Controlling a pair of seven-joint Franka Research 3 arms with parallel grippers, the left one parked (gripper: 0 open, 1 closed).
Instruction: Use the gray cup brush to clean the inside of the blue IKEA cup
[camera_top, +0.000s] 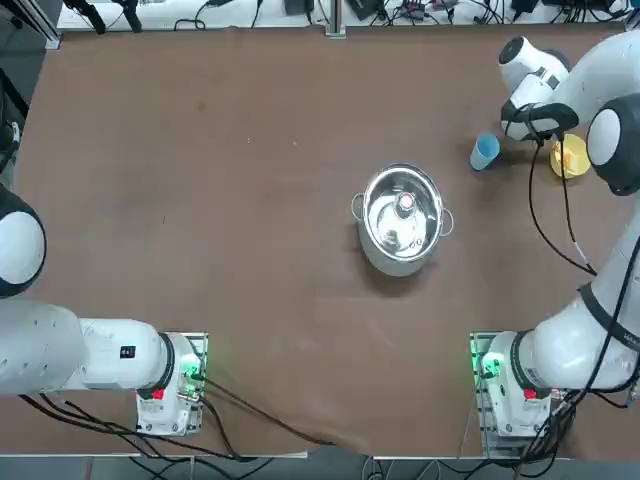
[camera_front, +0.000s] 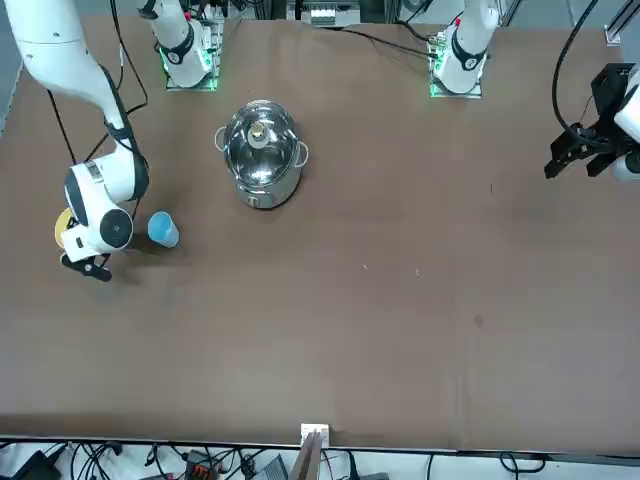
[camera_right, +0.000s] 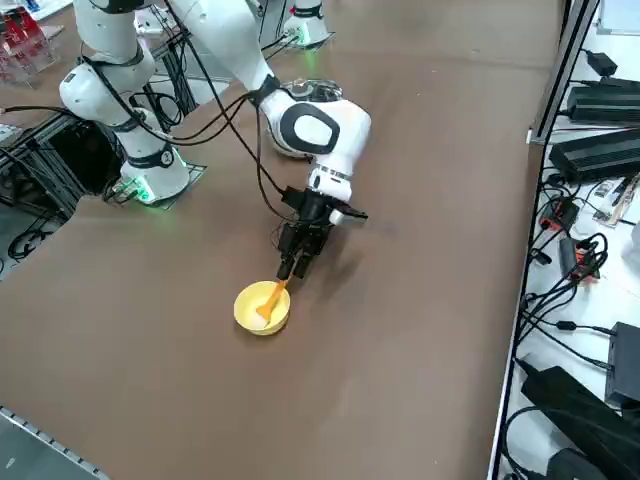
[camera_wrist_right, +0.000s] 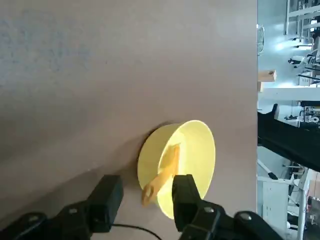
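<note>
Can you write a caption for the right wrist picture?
Open right gripper nearing the orange brush handle in a yellow bowl.
</note>
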